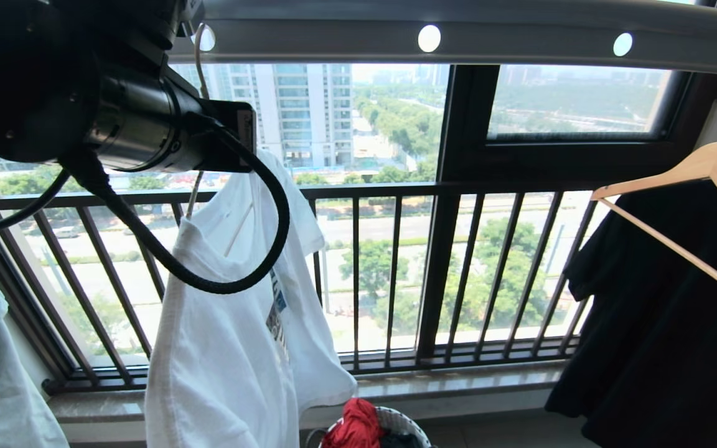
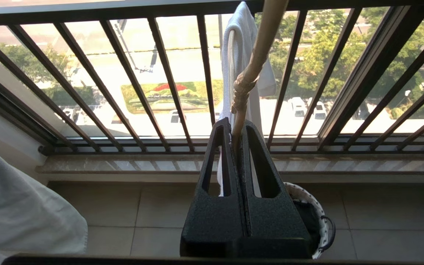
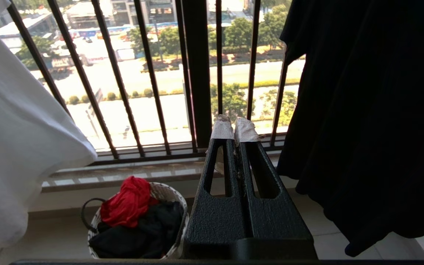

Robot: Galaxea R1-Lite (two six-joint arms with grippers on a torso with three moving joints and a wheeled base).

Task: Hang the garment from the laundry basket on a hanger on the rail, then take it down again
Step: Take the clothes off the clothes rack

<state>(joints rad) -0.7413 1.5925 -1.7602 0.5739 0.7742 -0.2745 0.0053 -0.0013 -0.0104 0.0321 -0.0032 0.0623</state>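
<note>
My left end effector (image 2: 236, 129) was clamped on the thin, stiff hanger (image 2: 242, 90) just below its twisted neck, the light, limp garment (image 1: 234, 323) draped beneath it, best lifted by that neck.

The white T-shirt (image 1: 228, 348) is soft ribbed cotton cloth, matt. The thin cream wire hanger (image 2: 250, 73) looks smooth and coated, twisted at its neck. The grey rail (image 1: 520, 37) is brushed metal with a dull sheen. The thick hanger (image 1: 707, 168) is pale varnished wood. The left gripper (image 2: 237, 127) has black, grainy plastic fingers (image 2: 219, 173). The round laundry basket (image 3: 168, 193) is woven.
</note>
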